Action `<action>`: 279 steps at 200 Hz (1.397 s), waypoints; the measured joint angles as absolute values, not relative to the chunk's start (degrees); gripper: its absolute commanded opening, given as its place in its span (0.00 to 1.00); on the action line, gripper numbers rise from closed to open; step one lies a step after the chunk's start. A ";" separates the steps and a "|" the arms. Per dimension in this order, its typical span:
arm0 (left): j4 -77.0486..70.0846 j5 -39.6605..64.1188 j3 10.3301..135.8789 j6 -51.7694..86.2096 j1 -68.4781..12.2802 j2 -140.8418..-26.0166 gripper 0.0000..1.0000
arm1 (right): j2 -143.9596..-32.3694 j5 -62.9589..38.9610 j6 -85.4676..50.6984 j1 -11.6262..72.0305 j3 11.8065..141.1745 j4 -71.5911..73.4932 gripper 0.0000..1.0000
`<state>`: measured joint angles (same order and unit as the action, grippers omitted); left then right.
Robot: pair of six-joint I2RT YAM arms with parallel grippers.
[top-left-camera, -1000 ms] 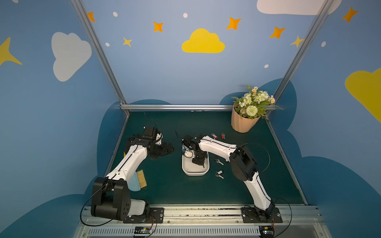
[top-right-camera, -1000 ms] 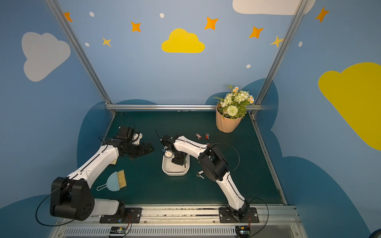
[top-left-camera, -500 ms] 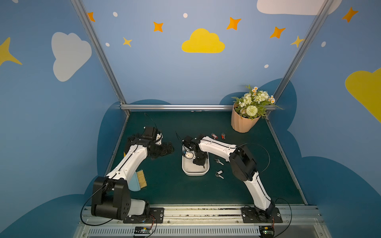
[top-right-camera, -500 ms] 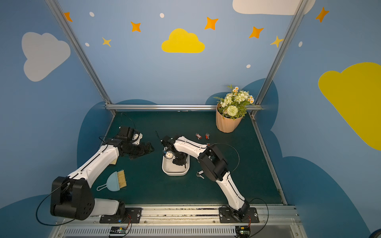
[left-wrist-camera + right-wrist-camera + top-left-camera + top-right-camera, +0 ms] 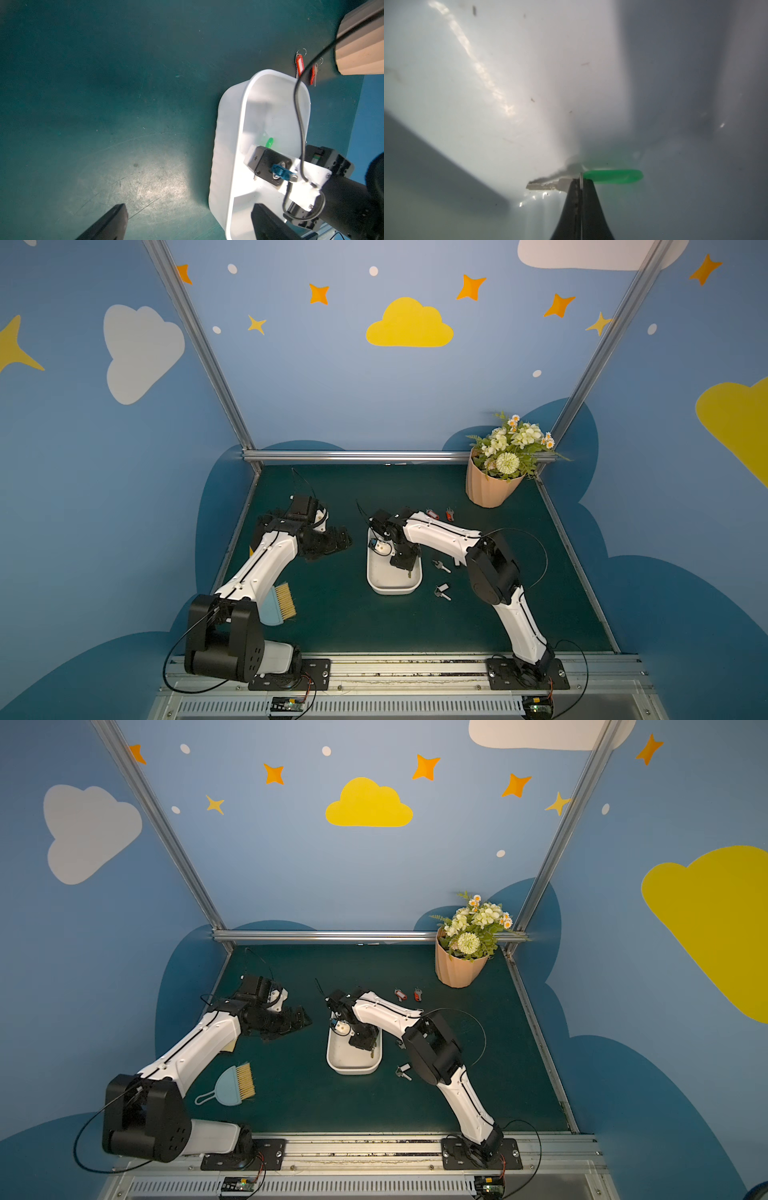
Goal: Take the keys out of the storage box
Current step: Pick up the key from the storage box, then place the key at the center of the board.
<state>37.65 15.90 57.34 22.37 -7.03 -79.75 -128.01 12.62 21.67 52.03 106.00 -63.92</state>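
Grip looks sound: right fingers pinch the green-tagged key at its ring (left fingers spread); lift straight, clearing the box rim

The worktop, a dark green, scuffed mat, is carrying only a handful of things. The white storage box is sitting near its middle, long side running near to far. Just right of the box two small keys are lying apart from each other, the nearer key level with the box's near end. Beyond the box, two red-tagged keys are lying side by side. A ribbed peach flower pot is standing in the far right corner, and a pale blue hand brush is lying at the near left.
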 measured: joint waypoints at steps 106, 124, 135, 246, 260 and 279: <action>35.48 17.02 57.34 23.05 -7.01 -79.37 1.00 | -114.61 9.96 7.16 46.87 105.86 -68.53 0.00; 34.24 16.95 57.32 23.77 -7.01 -78.78 1.00 | -107.15 9.34 0.10 43.59 99.68 -69.34 0.00; 33.39 16.91 57.30 24.10 -7.01 -78.41 1.00 | -102.52 8.82 -4.16 41.56 94.72 -69.84 0.00; 29.52 15.16 56.49 26.59 -6.90 -76.07 1.00 | -93.82 4.78 -22.74 32.51 63.68 -58.24 0.00; 29.56 14.92 56.34 26.87 -6.87 -75.40 1.00 | -95.00 4.14 -22.68 32.05 63.00 -55.77 0.00; 29.69 14.52 56.34 27.27 -6.87 -74.37 1.00 | -96.49 3.57 -22.28 31.92 62.65 -53.71 0.00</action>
<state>29.69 14.52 56.34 27.27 -6.87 -74.37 -96.49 3.57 -22.28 31.92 62.65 -53.71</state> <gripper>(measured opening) 0.997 0.044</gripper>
